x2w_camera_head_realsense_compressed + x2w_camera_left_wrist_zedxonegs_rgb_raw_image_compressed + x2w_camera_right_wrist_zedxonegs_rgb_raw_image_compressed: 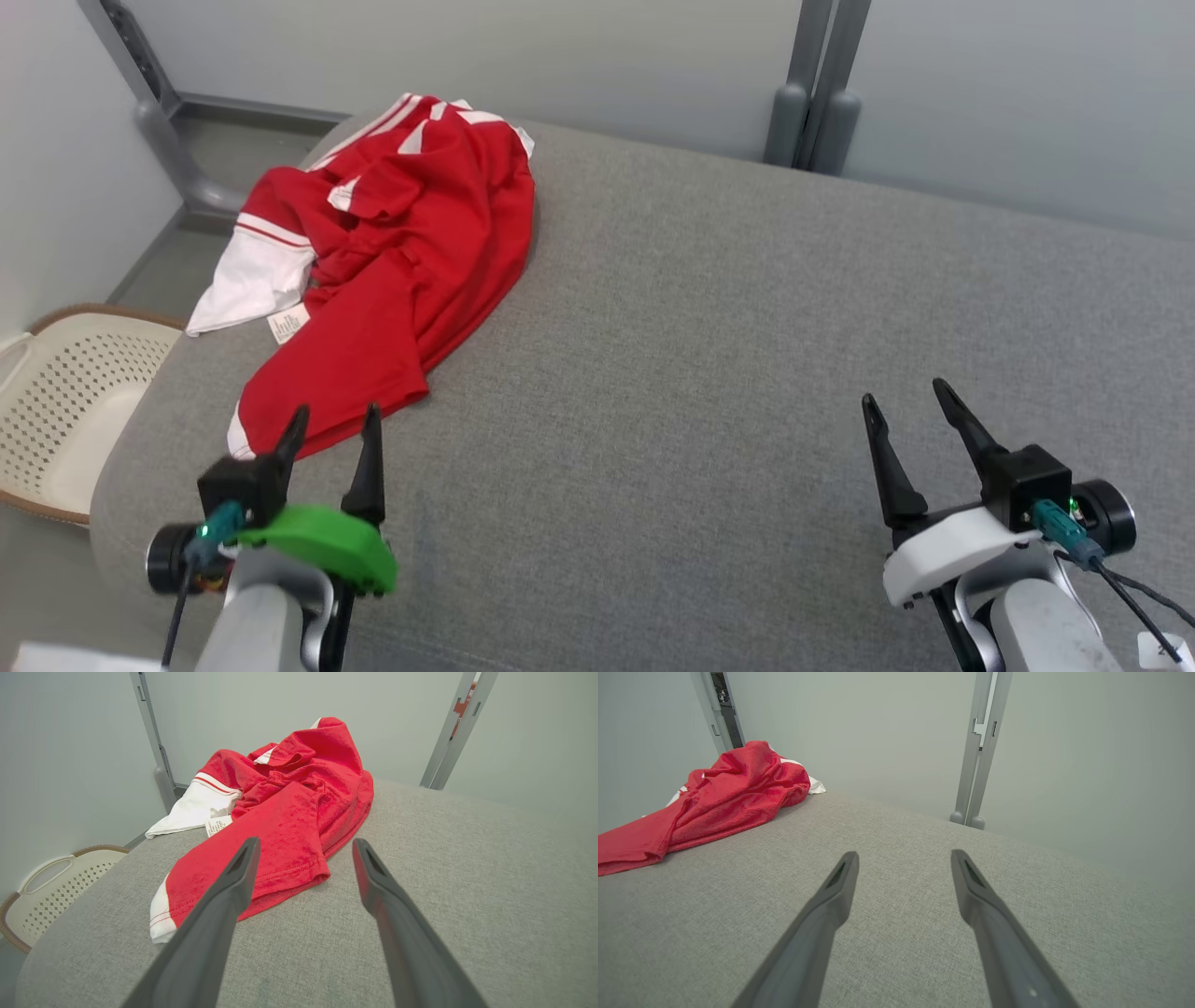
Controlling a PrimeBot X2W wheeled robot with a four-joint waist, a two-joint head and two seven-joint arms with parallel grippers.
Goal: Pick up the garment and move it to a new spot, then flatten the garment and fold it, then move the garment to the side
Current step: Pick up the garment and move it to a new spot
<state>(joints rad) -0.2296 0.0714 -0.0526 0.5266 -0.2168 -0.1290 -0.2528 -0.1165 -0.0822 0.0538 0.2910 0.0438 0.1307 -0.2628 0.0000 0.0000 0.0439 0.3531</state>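
The red jersey (401, 261) with white trim lies crumpled at the far left corner of the grey padded table (747, 327). One sleeve trails toward the table's near left edge, and the bunched, overlapping layers suggest it was dropped rather than laid out. Over the table's near left edge, the left gripper (336, 411) hovers with its fingers spread apart and empty, its tips pointing at that trailing hem, probably lined up for the first pick. Over the table's near right edge, the right gripper (904, 392) also stands spread and empty above bare fabric, likely the new spot. A perforated cream laundry basket (65, 401) sits lower down, beyond the table's left edge.
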